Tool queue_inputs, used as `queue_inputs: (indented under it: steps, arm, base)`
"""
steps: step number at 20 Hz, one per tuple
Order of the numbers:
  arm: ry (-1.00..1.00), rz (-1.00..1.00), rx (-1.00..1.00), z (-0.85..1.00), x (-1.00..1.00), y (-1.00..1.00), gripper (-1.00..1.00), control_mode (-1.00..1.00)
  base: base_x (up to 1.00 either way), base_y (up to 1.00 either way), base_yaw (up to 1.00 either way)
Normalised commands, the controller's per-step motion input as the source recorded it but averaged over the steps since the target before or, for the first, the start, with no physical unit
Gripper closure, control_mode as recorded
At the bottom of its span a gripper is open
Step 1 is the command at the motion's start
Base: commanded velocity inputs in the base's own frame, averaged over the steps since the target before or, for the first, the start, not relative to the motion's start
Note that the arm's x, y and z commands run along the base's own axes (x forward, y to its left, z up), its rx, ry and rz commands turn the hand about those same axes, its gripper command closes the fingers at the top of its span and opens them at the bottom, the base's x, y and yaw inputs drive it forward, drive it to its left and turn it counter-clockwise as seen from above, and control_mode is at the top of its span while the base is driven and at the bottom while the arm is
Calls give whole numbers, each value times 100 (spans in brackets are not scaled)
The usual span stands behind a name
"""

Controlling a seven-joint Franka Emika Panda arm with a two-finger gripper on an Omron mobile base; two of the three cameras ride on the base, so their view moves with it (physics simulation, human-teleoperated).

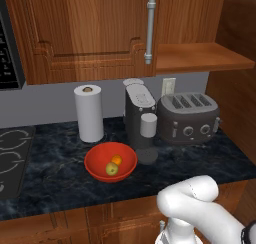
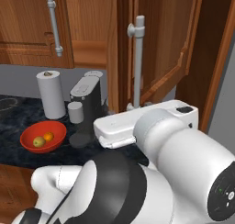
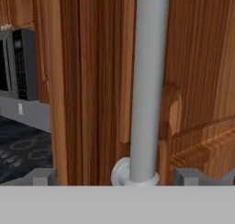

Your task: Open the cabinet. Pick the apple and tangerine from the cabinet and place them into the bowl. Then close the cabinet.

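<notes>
Gripper (image 3: 117,176), bottom centre of hand view: jaws spread wide, one tip either side of the silver bar handle (image 3: 148,85); contact probably not made. Handle belongs to the swung-open right door of the reddish-brown wooden cabinet (image 2: 160,44). Yellow-green apple (image 1: 111,168) and orange tangerine (image 1: 117,160) lie touching in the glossy red bowl (image 1: 97,164), centre of the dark marbled bench (image 1: 60,178).

text: none legible | microwave (image 3: 20,64) panel markings: too blurred to read
</notes>
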Motion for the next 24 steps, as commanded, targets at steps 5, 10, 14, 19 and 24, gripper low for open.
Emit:
queue_inputs:
  steps: [5, 10, 14, 19, 24]
  arm:
    - [0, 2, 0, -18, 58, -6, -100, -100]
    - [-3, 0, 4, -27, 97, 7, -100, -100]
    - [-6, -3, 8, -29, 100, 29, -100, -100]
    - [-6, -4, 10, -22, 100, 29, -100, -100]
    - [-6, -6, 9, -14, 100, 36, -100, -100]
  base:
    - [0, 0, 0]
    - [0, 0, 0]
    - [0, 0, 0]
    - [0, 0, 0]
    - [0, 0, 0]
